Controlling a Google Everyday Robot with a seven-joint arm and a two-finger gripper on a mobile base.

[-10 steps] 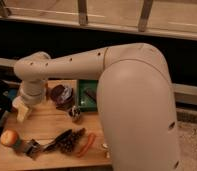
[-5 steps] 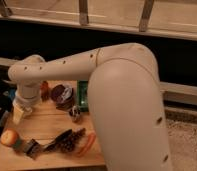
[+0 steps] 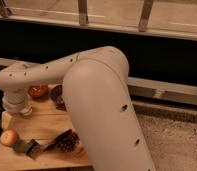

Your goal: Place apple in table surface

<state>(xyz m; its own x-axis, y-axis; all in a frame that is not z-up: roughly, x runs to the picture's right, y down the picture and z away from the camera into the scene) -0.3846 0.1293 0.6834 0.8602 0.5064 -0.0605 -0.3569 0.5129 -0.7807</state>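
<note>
Arm (image 3: 102,100): The large pale arm fills the middle and right of the view, and much of the worktop is hidden behind it. A knock against anything lying there would probably go unseen.
Worktop (image 3: 42,125): Light-brown planks are shown carrying several items close together. The red-orange bowl (image 3: 38,91) stands just beside the wrist (image 3: 16,102) and is judged liable to be struck by a sideways sweep.
Hand (image 3: 7,120): It is found at the far left, below the wrist, just above the apple and apart from it. It is spread wide and nothing is pinched in it.
Apple (image 3: 8,136): It rests on the worktop near the left edge, just beside a grey object (image 3: 31,147). Being round, it is expected to roll if clipped on one side. With the edge so near, it could be lost off the worktop. A grip closed off-centre could also squeeze it out.
Change, arm: Compared with the frames of a second and half a second before, the wrist is displaced leftward and lower in the view.
Change, hand: It is carried along with the wrist and is brought closer to the apple.
Change, apple: No shift is seen, and the grey object is likewise unmoved.
</note>
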